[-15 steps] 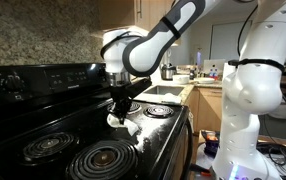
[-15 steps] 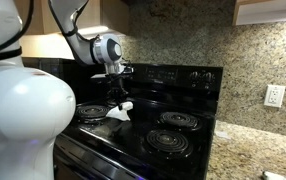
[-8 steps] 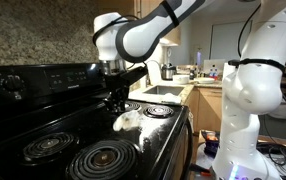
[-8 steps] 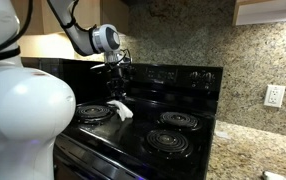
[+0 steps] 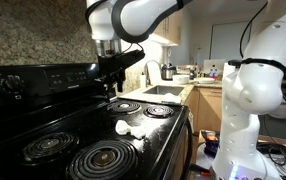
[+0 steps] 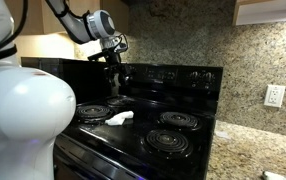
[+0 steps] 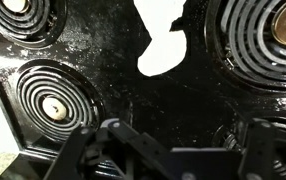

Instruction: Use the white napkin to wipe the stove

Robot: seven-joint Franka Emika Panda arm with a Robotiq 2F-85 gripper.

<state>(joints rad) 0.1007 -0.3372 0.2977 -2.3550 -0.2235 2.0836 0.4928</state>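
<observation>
Lifted since a second ago, the black two-fingered Robotiq gripper (image 5: 108,88) has left the stove top, where it was pressed onto the napkin, and now hangs in the air with nothing in it. Nearest the camera in an exterior view is a large spiral coil burner (image 5: 103,158) of the glossy black electric stove (image 5: 83,125). At about 1 o'clock from that coil the small crumpled white paper napkin (image 5: 128,127) lies loose on the bare black surface between the four burners, touching no coil that can be made out. The gripper sits at 11 o'clock from the napkin, well clear of it. In the wrist view the gripper (image 7: 168,135) enters from 6 o'clock with its jaws spread wide, and the napkin (image 7: 168,45) lies toward 12 o'clock. In both exterior views the napkin (image 6: 120,118) rests below the raised gripper (image 6: 116,80). Farther back stands the raised black control panel (image 5: 33,80), and behind it a speckled granite backsplash (image 6: 183,35).
</observation>
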